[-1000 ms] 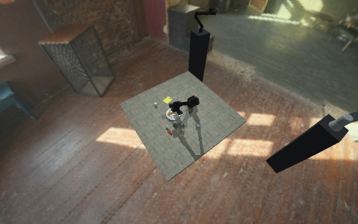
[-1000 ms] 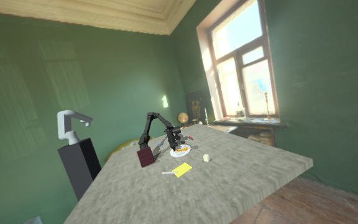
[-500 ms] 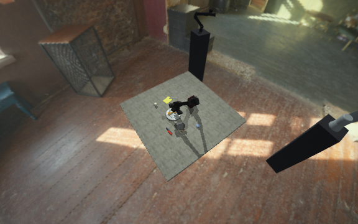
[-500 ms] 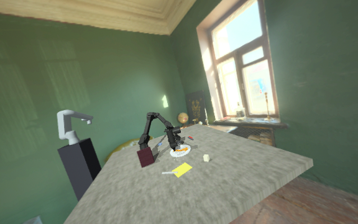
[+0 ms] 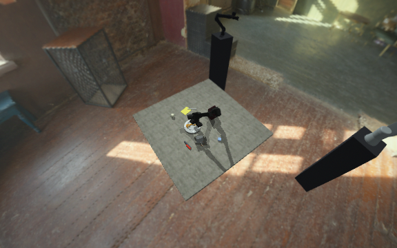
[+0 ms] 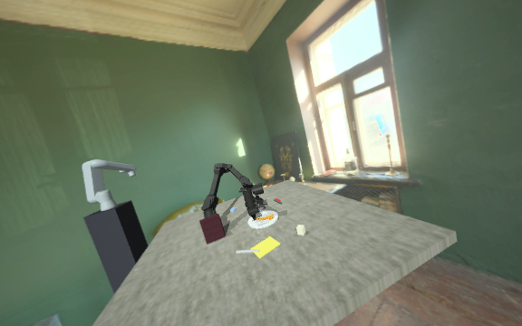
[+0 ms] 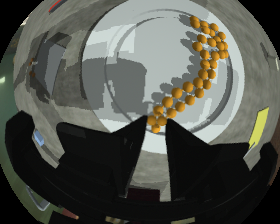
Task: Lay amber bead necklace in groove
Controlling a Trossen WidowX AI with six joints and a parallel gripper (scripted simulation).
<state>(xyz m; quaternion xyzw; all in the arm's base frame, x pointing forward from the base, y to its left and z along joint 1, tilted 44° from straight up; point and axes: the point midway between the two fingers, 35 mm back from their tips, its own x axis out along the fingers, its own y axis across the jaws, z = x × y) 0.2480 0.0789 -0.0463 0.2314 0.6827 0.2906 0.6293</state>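
The round white bead board lies on the table, with a thin ring groove inside its rim. The amber bead necklace lies on it as a narrow doubled strand, bunched at the far end. In the wrist view it runs diagonally from the upper right to the fingertips, mostly inside the ring. My gripper is low over the board's near edge, shut on the necklace's near end, with a few beads at its tips. The exact fingertip contact is partly hidden.
A yellow sheet with a pale stick, a cream block, a blue block and a red-and-dark tool lie around the board. A dark maroon object is beside it.
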